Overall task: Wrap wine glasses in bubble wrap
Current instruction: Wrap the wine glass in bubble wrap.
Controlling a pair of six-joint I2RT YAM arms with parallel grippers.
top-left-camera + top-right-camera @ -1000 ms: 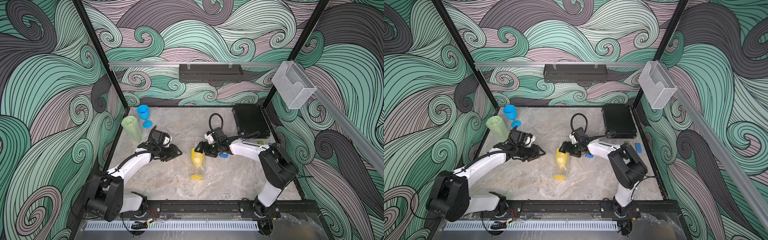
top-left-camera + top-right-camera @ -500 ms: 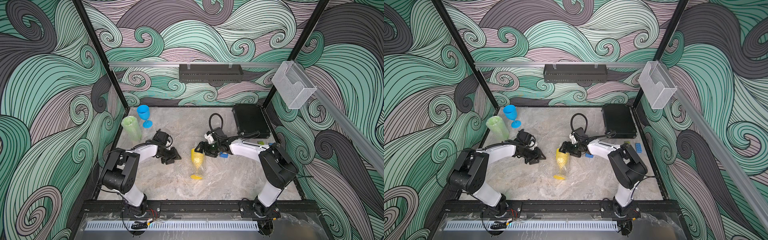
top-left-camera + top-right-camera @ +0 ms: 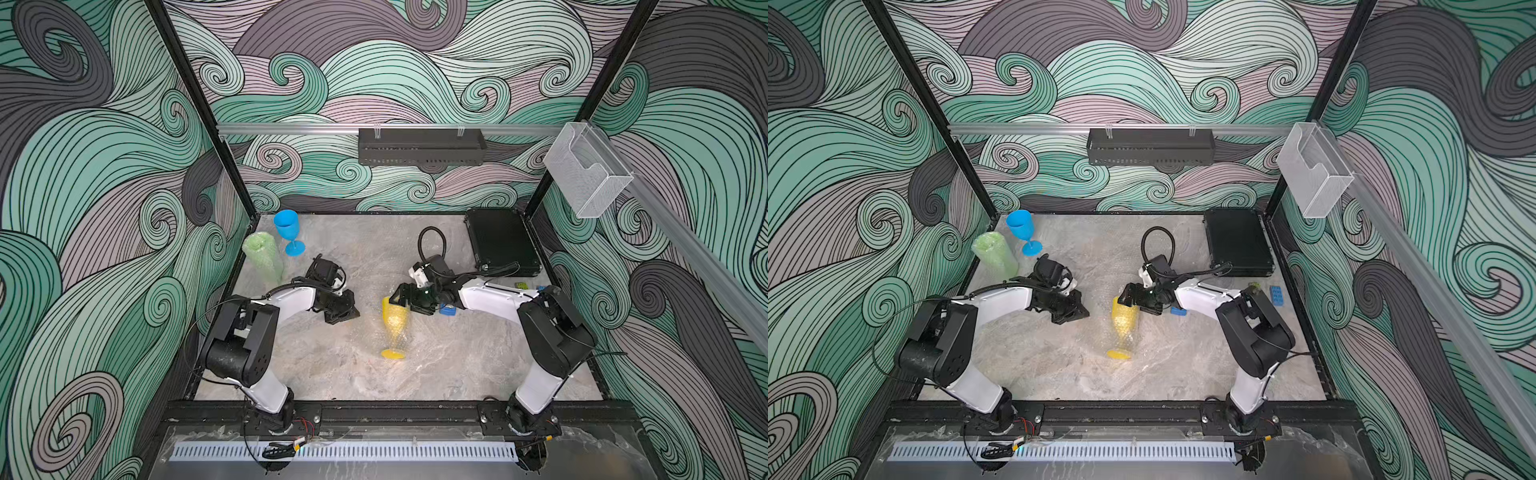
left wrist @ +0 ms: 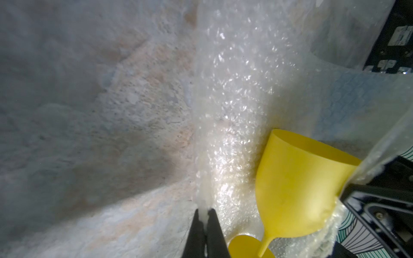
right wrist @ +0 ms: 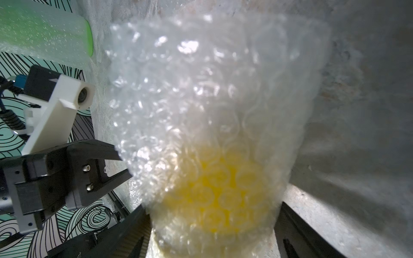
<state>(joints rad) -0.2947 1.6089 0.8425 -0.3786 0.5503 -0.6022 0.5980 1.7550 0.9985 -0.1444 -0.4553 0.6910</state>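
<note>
Left tool [image 4: 204, 215] closed, pinching the free edge of the wrap [image 4: 234, 100]. Right tool [image 3: 401, 299] has its jaws wide around the wrap-covered bowl of the yellow goblet [image 3: 395, 322] and appears to grip it. The goblet lies on its side on the wrap, mid-bench [image 3: 457, 374]. Step, as judged: fold the pinched edge over the goblet. Lift the edge low, carry it across stem and foot, hold it taut. The right tool must hold firm so the goblet cannot roll. Thin film may slip from the pinch. Green goblet [image 3: 262, 257] wrapped, blue goblet [image 3: 286, 228] bare, both at the far left corner.
</note>
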